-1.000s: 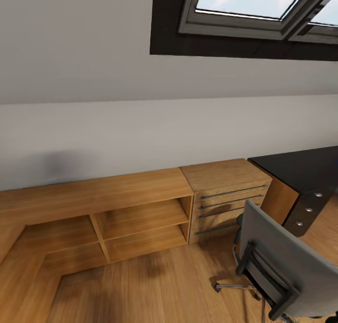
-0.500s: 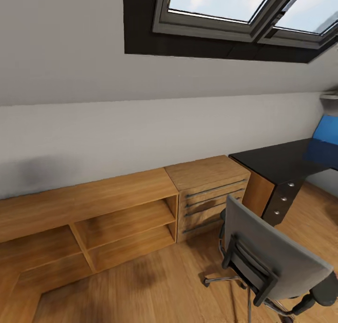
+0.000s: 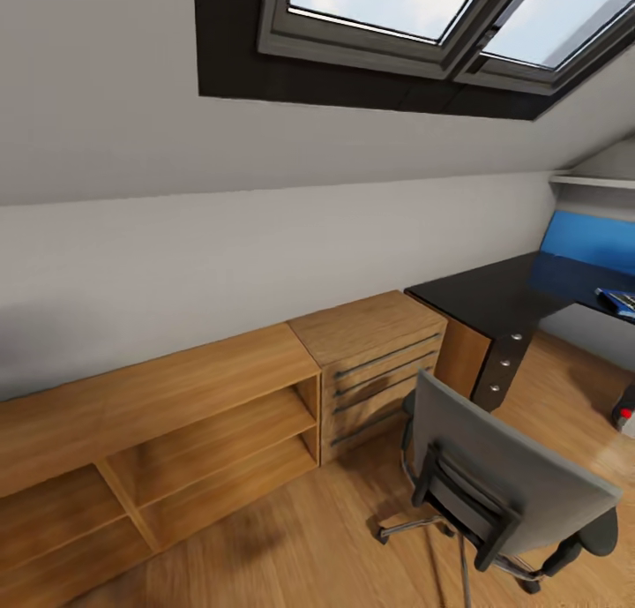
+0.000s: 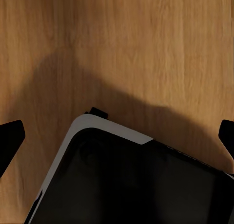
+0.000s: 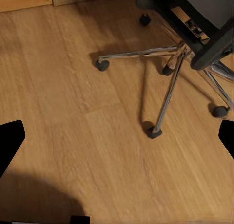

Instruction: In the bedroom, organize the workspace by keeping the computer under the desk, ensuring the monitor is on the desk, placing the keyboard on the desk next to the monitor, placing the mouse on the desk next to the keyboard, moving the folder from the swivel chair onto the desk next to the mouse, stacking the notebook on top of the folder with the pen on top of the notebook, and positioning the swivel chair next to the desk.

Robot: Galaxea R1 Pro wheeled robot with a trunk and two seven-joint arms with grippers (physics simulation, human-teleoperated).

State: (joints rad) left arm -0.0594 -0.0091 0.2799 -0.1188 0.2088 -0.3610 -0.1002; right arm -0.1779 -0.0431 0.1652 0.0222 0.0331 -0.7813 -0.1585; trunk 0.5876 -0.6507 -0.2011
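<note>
facing swivel chair [image 3: 503, 484], desk [image 3: 494, 295]

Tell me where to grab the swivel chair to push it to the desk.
Grip the top edge of the swivel chair's tall grey back from behind. The back faces the robot and tilts toward it, so that edge looks nearest, and the desk lies beyond.

The left end effector [image 4: 117, 136] points straight down at the wooden floor [image 4: 122, 44], its two dark fingertips [image 4: 9, 136] spread wide apart above the robot's own base. The right end effector [image 5: 117, 141] also faces the floor, fingertips [image 5: 9, 139] equally splayed.
</note>
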